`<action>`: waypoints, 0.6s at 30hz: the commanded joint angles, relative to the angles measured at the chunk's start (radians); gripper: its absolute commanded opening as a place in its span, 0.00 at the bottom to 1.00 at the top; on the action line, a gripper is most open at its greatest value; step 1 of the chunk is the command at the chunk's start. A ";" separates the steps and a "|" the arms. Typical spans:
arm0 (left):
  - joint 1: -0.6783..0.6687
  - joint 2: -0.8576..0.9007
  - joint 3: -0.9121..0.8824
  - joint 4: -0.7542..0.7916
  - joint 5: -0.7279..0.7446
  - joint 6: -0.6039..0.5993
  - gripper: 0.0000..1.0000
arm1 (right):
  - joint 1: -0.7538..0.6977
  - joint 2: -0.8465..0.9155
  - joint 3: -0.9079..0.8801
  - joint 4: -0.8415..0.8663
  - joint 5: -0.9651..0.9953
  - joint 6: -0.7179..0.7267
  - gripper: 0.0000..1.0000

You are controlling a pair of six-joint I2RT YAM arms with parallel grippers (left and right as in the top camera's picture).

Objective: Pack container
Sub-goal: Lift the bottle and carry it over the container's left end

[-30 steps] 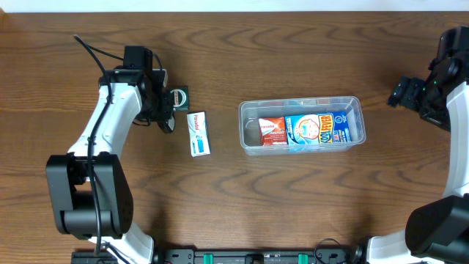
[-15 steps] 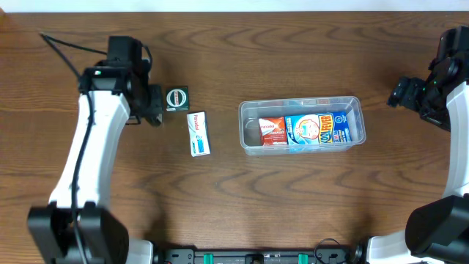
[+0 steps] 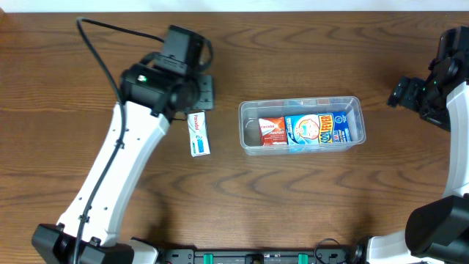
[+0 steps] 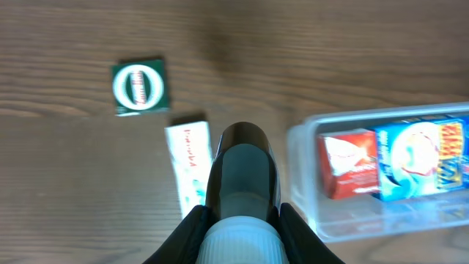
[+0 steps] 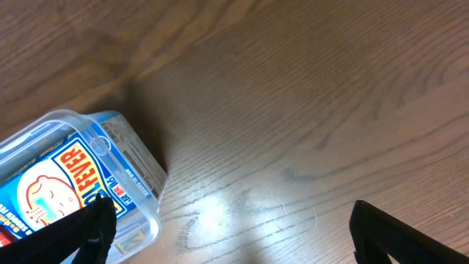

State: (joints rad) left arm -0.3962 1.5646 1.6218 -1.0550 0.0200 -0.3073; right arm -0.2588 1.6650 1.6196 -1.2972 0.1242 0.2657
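The clear plastic container (image 3: 250, 137) sits right of centre and holds a red box (image 3: 272, 130) and blue boxes (image 3: 322, 127). It also shows in the left wrist view (image 4: 302, 147) and the right wrist view (image 5: 149, 178). My left gripper (image 3: 198, 92) is shut on a dark bottle (image 4: 242, 165) with a white cap (image 4: 240, 238), held above the table left of the container. A white and blue box (image 3: 198, 133) lies below it. A green square box (image 4: 139, 86) shows in the left wrist view and is hidden overhead. My right gripper (image 3: 407, 92) is open and empty, to the right of the container.
Bare wooden tabletop surrounds the container. A black cable (image 3: 110, 29) loops from the left arm across the far left of the table. The right arm's body (image 3: 451, 81) stands at the right edge.
My left arm has swung right, from left of the green box to over it, now covering it overhead. The right arm and the container's contents have not moved.
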 commanded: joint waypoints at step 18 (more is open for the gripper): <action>-0.292 0.139 0.024 0.076 -0.064 -0.172 0.27 | -0.008 -0.002 0.000 0.000 0.003 -0.013 0.99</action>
State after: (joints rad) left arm -0.6693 1.6650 1.6218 -0.9871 -0.0132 -0.4511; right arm -0.2588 1.6650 1.6196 -1.2972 0.1242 0.2657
